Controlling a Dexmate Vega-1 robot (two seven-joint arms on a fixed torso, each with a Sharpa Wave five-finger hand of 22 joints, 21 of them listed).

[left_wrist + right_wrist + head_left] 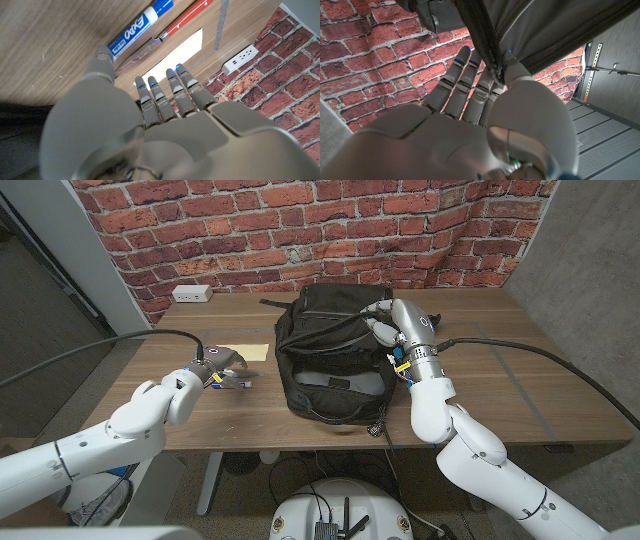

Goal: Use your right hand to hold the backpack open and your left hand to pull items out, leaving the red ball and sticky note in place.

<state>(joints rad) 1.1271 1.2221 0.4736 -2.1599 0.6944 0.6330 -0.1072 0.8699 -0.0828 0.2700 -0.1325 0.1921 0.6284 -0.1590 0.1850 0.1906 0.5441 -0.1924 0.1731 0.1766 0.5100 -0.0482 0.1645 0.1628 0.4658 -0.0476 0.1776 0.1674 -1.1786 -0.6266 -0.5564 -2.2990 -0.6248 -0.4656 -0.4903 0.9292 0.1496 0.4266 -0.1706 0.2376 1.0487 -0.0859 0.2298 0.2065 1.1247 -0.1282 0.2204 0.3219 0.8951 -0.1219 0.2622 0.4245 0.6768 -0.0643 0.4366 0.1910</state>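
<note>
A: How is the backpack (332, 350) being held?

B: It stands on the middle of the desk (520, 380). The edge of its opening is pinched by the right robot hand (390, 320); in the right wrist view the zipper edge (487, 47) is seen caught between thumb and fingers.

A: And the left robot hand (222, 365)?

B: It is seen well apart from the backpack, over the desk by the yellow sticky note (253, 351). In the left wrist view its fingers (170, 95) are loosely spread and nothing is seen held. Just beyond them lie a blue Expo marker (142, 25), a red-handled tool (177, 25) and the sticky note.

A: What could go wrong from here?

B: The sticky note is meant to be left in place, yet it lies right at the fingertips; it could be brushed or dragged if the hand is swung carelessly toward the backpack. The marker could also be rolled off by a stray knock.

A: And on the right side?

B: The pinch is narrow. The fabric could slip out, and the opening might sag shut as the other hand is reached in. The red ball cannot be made out.
</note>
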